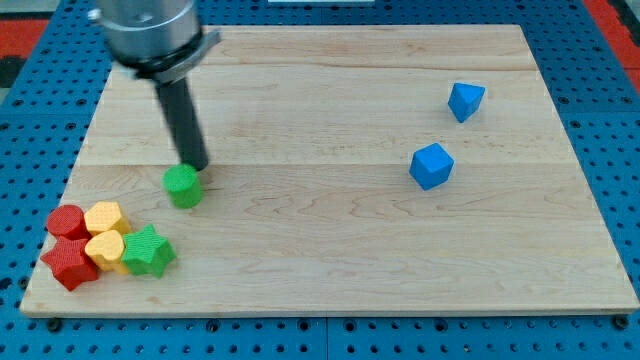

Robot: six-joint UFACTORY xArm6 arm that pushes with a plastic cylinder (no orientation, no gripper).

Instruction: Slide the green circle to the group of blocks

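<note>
The green circle [183, 186] lies on the wooden board at the view's left. My tip [198, 167] is at the circle's upper right edge, touching or nearly touching it. The group of blocks sits at the view's bottom left: a red round block [67, 221], a yellow block [106, 217], a second yellow block [105, 249], a red star [69, 265] and a green star [148, 251]. The green circle lies a short way above and right of the group, apart from it.
Two blue blocks lie at the view's right: one [465, 101] near the top right, one [432, 166] lower and further left. The wooden board [330, 260] lies on a blue pegboard surface.
</note>
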